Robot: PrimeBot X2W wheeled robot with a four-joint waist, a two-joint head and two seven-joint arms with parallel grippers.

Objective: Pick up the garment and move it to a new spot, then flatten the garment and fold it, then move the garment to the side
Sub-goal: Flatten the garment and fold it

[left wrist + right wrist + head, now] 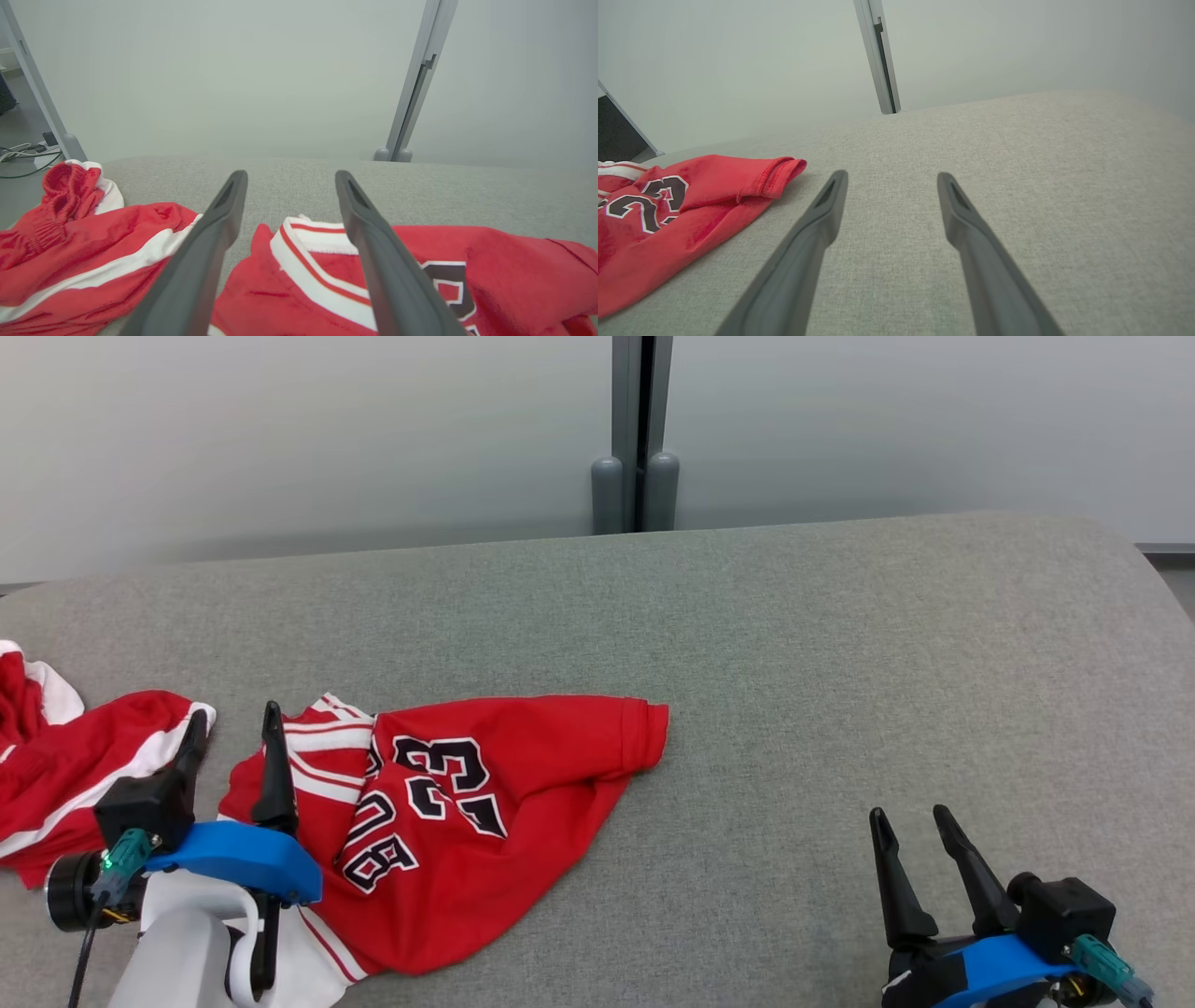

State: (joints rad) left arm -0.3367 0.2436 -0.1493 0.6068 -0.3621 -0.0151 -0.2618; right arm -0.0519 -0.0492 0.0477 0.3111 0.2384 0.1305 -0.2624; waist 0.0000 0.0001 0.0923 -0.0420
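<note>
**While both grippers hang empty, two red garments invite a mix-up**

Because the left gripper hovers with its fingers spread wide over the gap between the red jersey and a second red garment at the left edge, a closing pinch could catch the wrong cloth, or a fold of each. The jersey lies crumpled on the near-left part of the grey counter, number side up, one hem reaching toward the middle. The right gripper, fingers equally wide and holding nothing, sits over bare counter at the near right, well apart from the jersey. Pinching only a top layer would likely drag the jersey bunched rather than lift it clean, and a one-sided lift could twist it further.
</note>
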